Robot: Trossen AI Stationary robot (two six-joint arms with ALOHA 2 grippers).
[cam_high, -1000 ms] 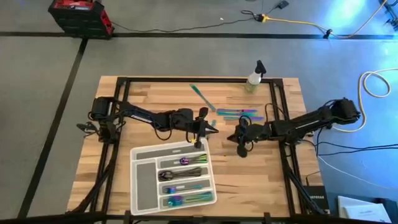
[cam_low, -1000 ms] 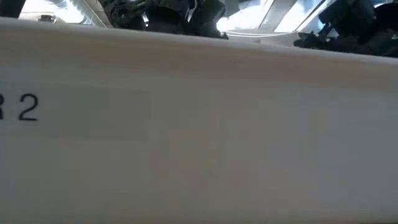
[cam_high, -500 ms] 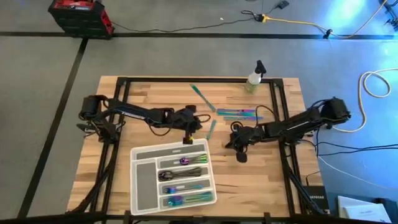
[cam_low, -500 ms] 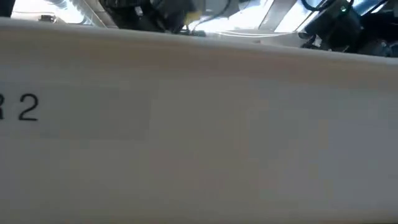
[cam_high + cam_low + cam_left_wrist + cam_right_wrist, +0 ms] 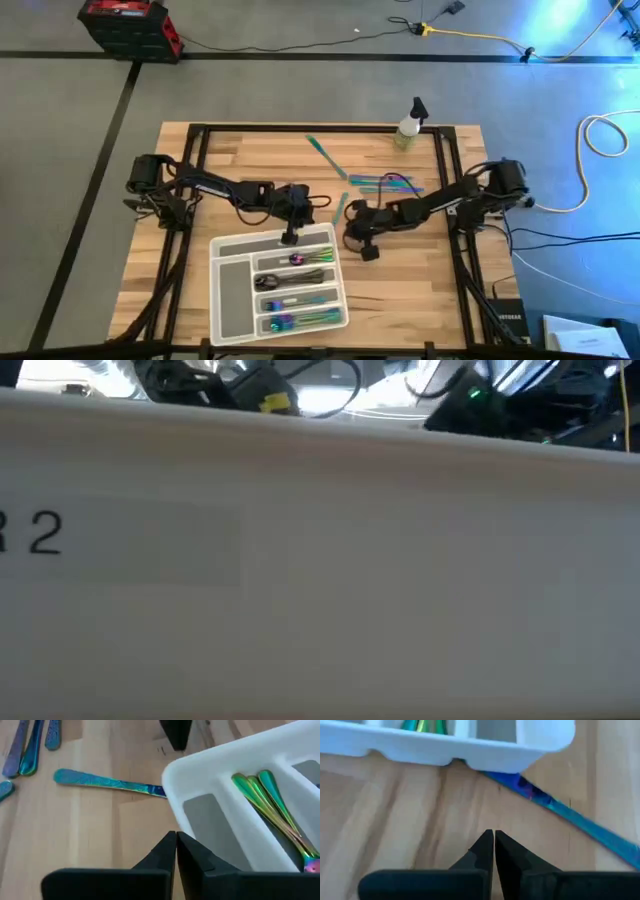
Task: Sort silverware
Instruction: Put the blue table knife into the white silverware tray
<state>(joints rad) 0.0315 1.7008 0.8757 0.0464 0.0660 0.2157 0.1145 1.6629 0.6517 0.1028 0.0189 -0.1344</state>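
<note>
The silverware is split. Several iridescent pieces lie in the white tray [image 5: 228, 290], and a green-gold bundle [image 5: 272, 807] shows in one compartment. A teal piece [image 5: 340, 207] lies on the wood with one end at the tray's far right corner [image 5: 172, 775]. More pieces [image 5: 385, 182] and one teal piece [image 5: 322, 153] lie farther back. My left gripper [image 5: 176, 837] is shut and empty at the tray's far edge [image 5: 290, 238]. My right gripper [image 5: 493, 837] is shut and empty over bare wood just right of the tray [image 5: 360, 245], beside the blue-teal piece [image 5: 560, 807].
A small spray bottle [image 5: 409, 122] stands at the table's far edge. The black frame rails [image 5: 445, 160] run along the table's sides. The low view is filled by a plain pale panel [image 5: 320, 560]. Bare wood lies right of the tray.
My left gripper has drawn back toward the table's left and near edge, from beside the teal piece to the tray's far edge. My right gripper has gone toward the table's left, closing in on the tray's right side. The teal piece lies uncovered now.
</note>
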